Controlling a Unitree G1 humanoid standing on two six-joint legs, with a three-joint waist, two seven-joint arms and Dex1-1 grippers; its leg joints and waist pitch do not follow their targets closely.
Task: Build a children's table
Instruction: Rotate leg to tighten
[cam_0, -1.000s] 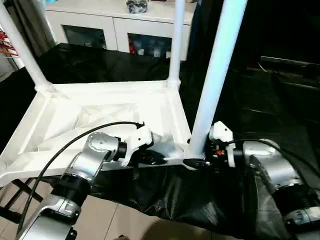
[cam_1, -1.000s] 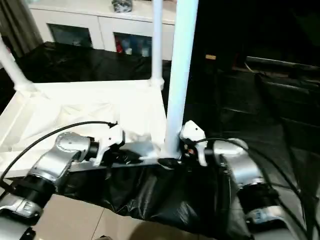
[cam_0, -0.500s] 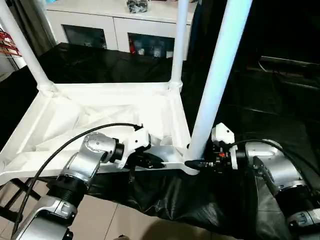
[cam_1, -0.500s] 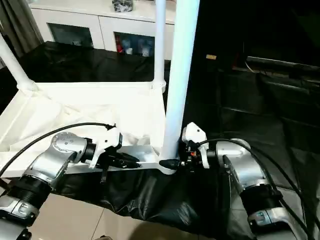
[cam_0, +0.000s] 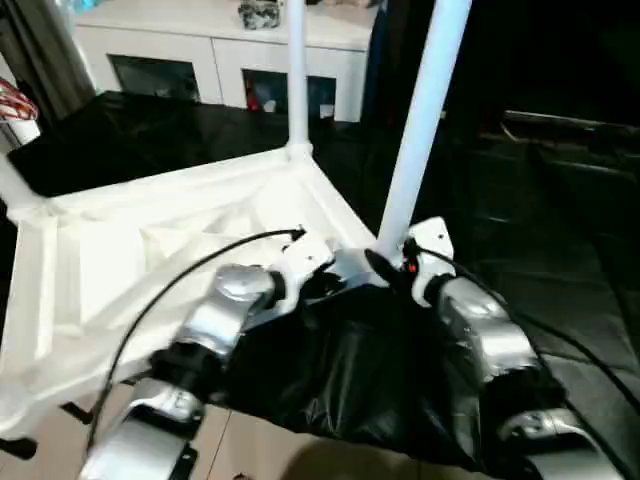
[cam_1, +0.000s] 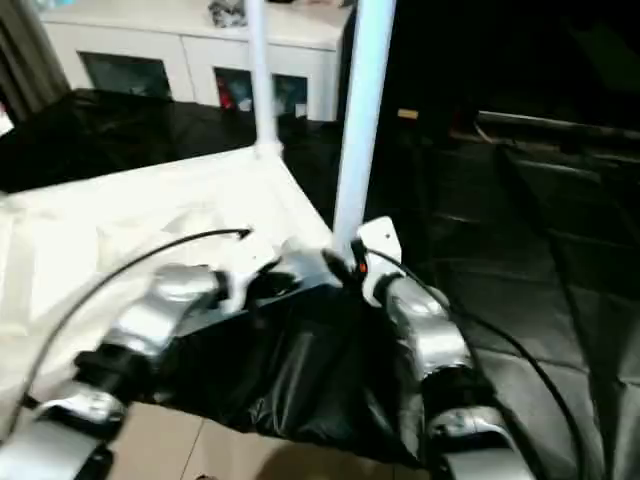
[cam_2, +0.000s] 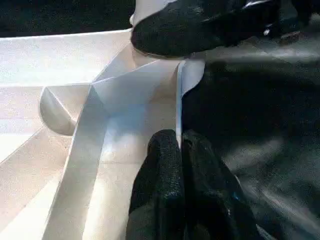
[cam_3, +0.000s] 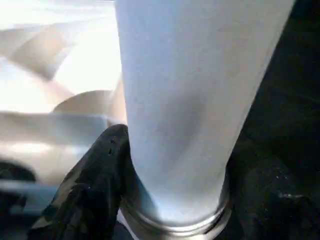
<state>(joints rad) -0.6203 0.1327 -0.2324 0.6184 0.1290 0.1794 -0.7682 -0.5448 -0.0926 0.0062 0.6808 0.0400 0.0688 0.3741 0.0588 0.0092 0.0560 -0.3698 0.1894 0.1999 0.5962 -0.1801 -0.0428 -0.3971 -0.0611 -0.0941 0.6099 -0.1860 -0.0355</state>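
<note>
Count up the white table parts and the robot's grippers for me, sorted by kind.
tabletop: 1
legs: 3
grippers, left gripper and right gripper: 2
Total: 6

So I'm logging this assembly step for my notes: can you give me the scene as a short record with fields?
tabletop: white tabletop lying underside up, ribs showing, on black sheeting
near leg: white leg standing upright in the near corner socket
far leg: second leg upright at the far corner
left gripper: left gripper, fingers shut on the tabletop's thin edge wall
right gripper: right gripper, fingers around the near leg's base
background: white glass-doored cabinet
</note>
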